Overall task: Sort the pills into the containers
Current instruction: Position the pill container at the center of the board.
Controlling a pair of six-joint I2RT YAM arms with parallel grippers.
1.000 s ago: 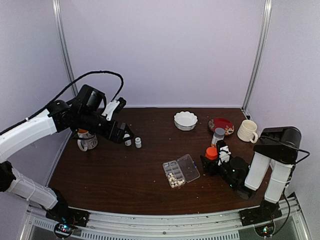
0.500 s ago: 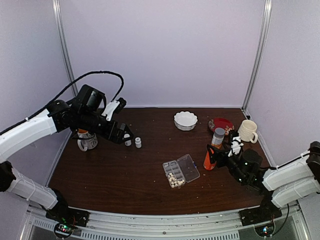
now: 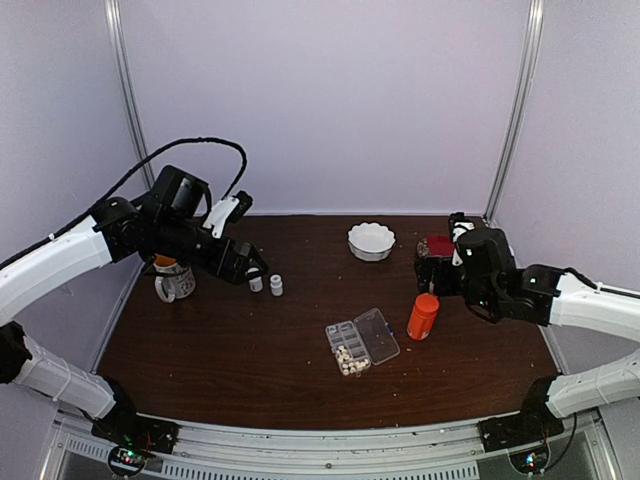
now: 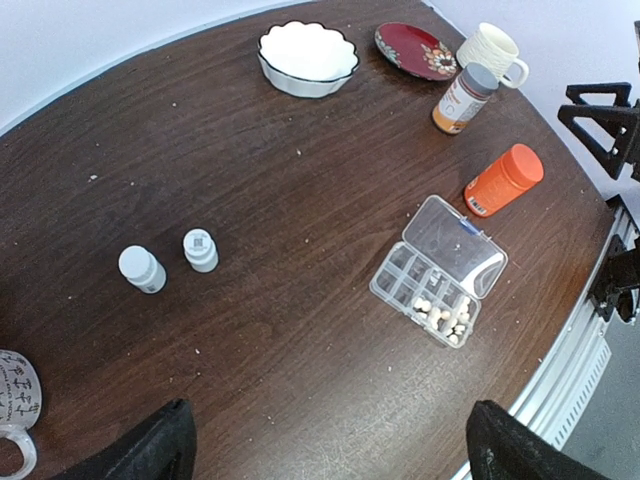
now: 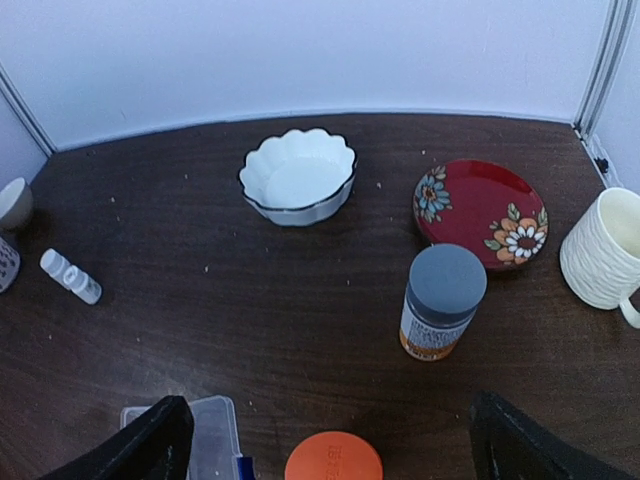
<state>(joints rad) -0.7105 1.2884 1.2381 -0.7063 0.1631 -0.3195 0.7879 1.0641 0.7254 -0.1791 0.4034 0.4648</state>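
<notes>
The clear organizer box [image 3: 361, 341] lies open near the table's middle, its lid folded out to the right. Cream-white pills [image 3: 349, 358] fill its near cells; they also show in the left wrist view [image 4: 444, 317], in the box [image 4: 437, 270]. Only the lid's corner [image 5: 205, 440] shows in the right wrist view. My left gripper [image 3: 249, 269] hovers open and empty over the far left, beside two tiny white bottles [image 3: 266, 285]. My right gripper [image 3: 431, 268] is open and empty, raised above and behind the upright orange bottle [image 3: 423, 316], whose cap [image 5: 333, 460] lies below it.
A grey-capped amber bottle [image 5: 441, 301], a red flowered plate [image 5: 481, 212], a cream mug [image 5: 605, 250] and a white scalloped bowl [image 3: 371, 241] stand at the back right. A patterned mug [image 3: 172, 281] stands at the left edge under my left arm.
My right gripper has let go of the orange bottle, which now stands upright right of the box, and the arm has risen and swung back. The left arm has barely moved.
</notes>
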